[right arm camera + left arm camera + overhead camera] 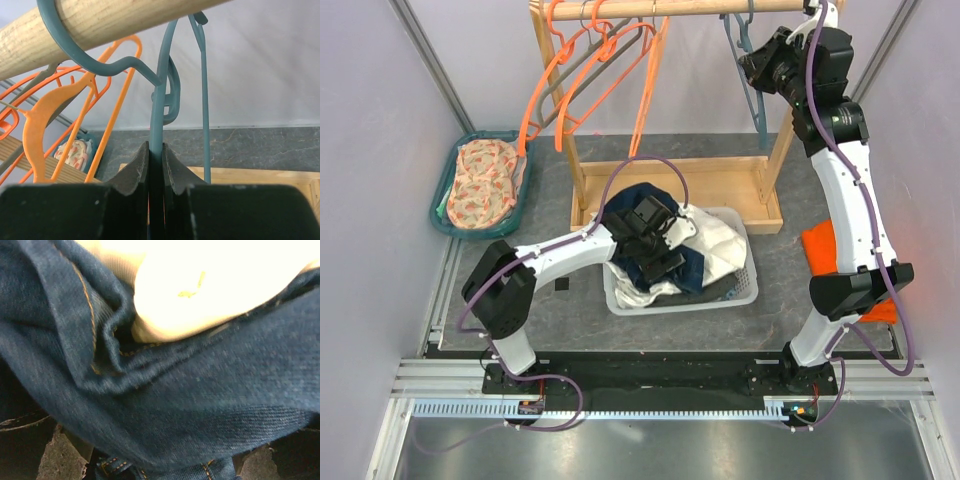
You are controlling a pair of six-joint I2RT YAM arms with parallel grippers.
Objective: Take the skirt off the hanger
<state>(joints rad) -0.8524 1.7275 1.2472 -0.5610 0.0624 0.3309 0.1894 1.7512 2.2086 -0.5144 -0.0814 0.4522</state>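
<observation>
The dark blue denim skirt (626, 196) lies in the white basket (752, 290), off any hanger. It fills the left wrist view (200, 390), next to a white garment (215, 285). My left gripper (655, 262) is low over the basket, pressed into the denim. Its fingers show only as dark edges far apart at the bottom corners, so it looks open. My right gripper (155, 146) is up by the wooden rod (100, 25), shut on the stem of a bare teal hanger (161, 100). That hanger still hooks over the rod, as the top view (754, 70) shows.
Several empty orange hangers (590, 80) hang on the rod at the left. A green basket (448, 200) with patterned cloth stands at the far left. An orange cloth (820, 245) lies at the right by my right arm. The wooden rack base (720, 185) is behind the white basket.
</observation>
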